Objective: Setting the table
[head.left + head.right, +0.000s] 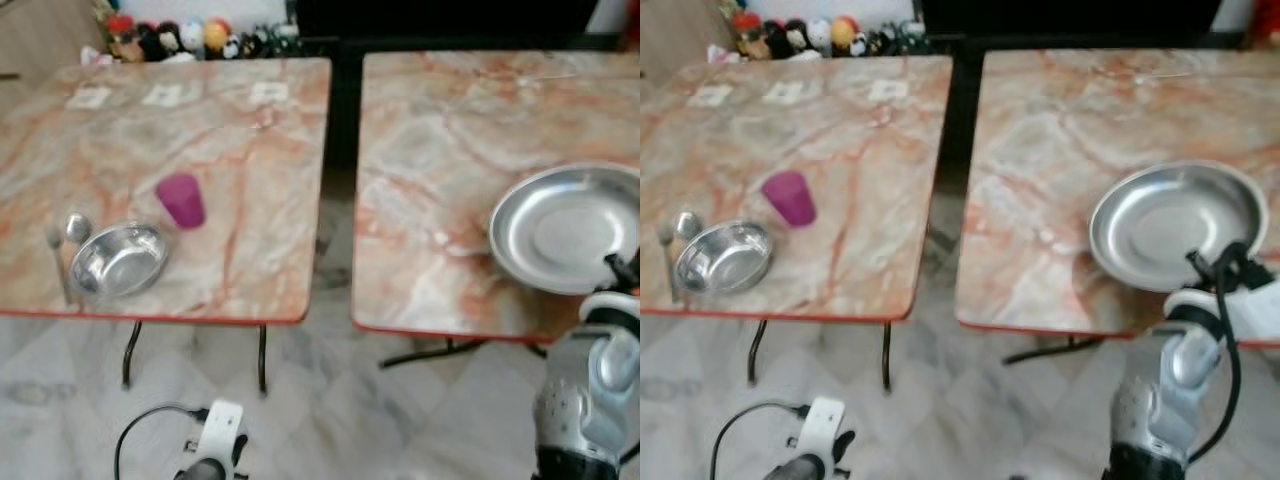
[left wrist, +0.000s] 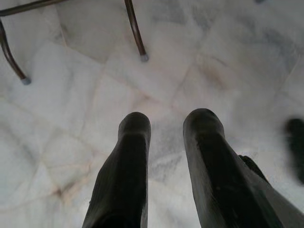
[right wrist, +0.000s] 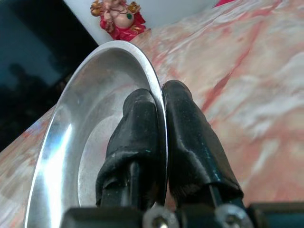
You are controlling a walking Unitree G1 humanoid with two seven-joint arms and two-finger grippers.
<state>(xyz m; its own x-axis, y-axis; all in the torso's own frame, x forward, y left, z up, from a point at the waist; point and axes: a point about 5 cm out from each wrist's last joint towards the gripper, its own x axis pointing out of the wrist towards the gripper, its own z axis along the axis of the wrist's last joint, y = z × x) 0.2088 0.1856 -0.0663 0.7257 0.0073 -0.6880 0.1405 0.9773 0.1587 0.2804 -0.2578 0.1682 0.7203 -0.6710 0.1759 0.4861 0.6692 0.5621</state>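
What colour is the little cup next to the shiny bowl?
The cup is purple-pink, clearest in the left eye view, beside the bowl.

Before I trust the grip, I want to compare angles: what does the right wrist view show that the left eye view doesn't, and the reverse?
Right wrist view: the two fingers pinching the plate rim, one inside and one outside, and a red figurine beyond. Left eye view: the other table with a pink cup, bowl and spoon. Both: the steel plate held by the right gripper over the marbled table.
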